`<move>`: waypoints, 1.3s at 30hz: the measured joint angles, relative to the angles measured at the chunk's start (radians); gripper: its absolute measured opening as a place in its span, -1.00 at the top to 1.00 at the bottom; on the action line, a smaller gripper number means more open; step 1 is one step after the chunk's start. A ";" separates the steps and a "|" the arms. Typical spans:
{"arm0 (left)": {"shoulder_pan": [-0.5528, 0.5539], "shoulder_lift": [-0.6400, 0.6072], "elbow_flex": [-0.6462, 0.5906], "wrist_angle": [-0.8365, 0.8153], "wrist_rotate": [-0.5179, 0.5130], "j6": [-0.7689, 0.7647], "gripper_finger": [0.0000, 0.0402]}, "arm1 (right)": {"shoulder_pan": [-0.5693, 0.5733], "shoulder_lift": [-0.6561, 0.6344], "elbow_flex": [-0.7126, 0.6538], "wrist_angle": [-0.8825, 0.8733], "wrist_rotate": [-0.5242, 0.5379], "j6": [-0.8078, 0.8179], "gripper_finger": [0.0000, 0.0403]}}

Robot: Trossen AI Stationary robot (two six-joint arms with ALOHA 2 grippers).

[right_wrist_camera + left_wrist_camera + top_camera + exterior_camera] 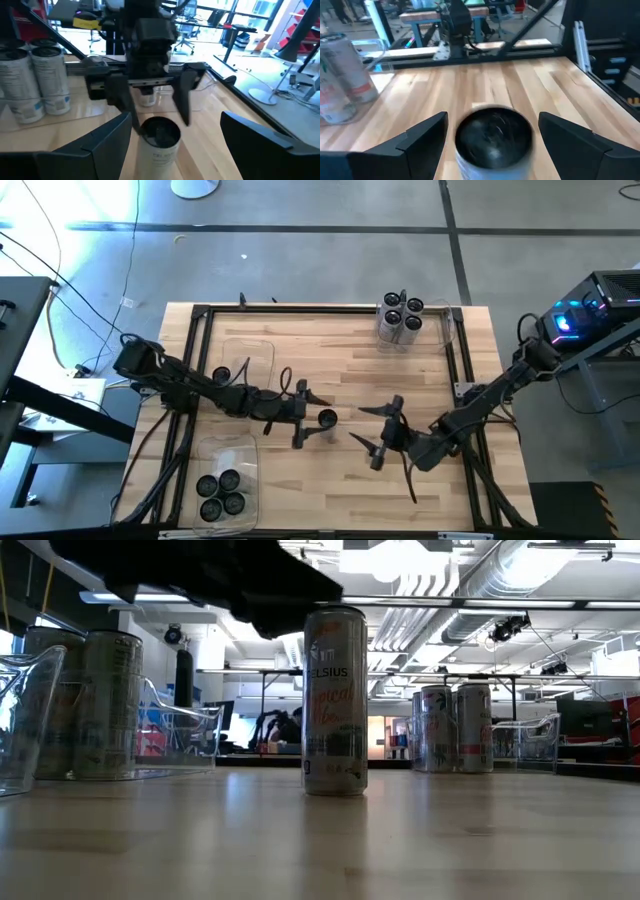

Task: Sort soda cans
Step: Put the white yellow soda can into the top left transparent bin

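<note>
One soda can (pixel 327 418) with a dark top stands upright on its base mid-table; in the low view it is a silvery can (pixel 335 700). My left gripper (pixel 312 420) is open, a finger on either side of the can (pixel 493 135) with a gap on both sides. My right gripper (pixel 372 430) is open too, just to the can's right and facing it (pixel 159 134). Several cans (pixel 220 492) stand in the near-left bin and several more (pixel 402 318) in the far-right bin.
A clear bin (pixel 262 352) sits at the far left with a small dark object (pixel 222 373) in it. The near-left bin (pixel 205 450) and far-right bin (pixel 447 330) are clear plastic. A dark frame (pixel 330 308) edges the table. Bare wood lies between the grippers and the far edge.
</note>
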 joint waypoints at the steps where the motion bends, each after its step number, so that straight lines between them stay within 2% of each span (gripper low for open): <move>1: 0.002 0.009 0.012 0.008 0.000 0.000 -0.52 | 0.006 0.000 0.000 -0.002 0.003 0.008 -0.49; 9: 0.008 0.108 0.072 -0.013 0.000 0.018 -0.52 | 0.013 0.000 0.000 -0.074 0.003 0.082 -0.49; 14: 0.006 0.110 0.082 -0.023 0.000 0.008 -0.51 | 0.009 0.004 0.000 -0.098 0.003 0.109 -0.49; 17: 0.009 0.104 0.082 -0.024 0.017 -0.003 -0.45 | 0.009 0.007 0.000 -0.112 0.004 0.119 -0.49; 21: 0.030 0.096 0.082 -0.045 0.060 -0.037 -0.25 | 0.009 0.008 0.000 -0.131 0.004 0.144 -0.49; 24: 0.042 0.070 0.082 -0.078 0.101 -0.036 -0.23 | 0.009 0.008 0.000 -0.132 0.004 0.144 -0.49; 27: 0.058 -0.022 0.097 -0.251 0.164 -0.007 -0.23 | 0.009 0.008 0.000 -0.133 0.004 0.144 -0.49; 30: 0.070 -0.160 0.178 -0.515 0.153 0.034 -0.23 | 0.009 0.008 0.000 -0.144 0.003 0.155 -0.49; 34: 0.075 -0.342 0.277 -0.804 0.057 0.142 -0.23 | 0.009 0.008 0.000 -0.160 0.004 0.163 -0.49; 39: 0.107 -0.554 0.266 -0.979 -0.055 0.205 -0.23 | 0.011 0.008 0.000 -0.182 0.003 0.186 -0.49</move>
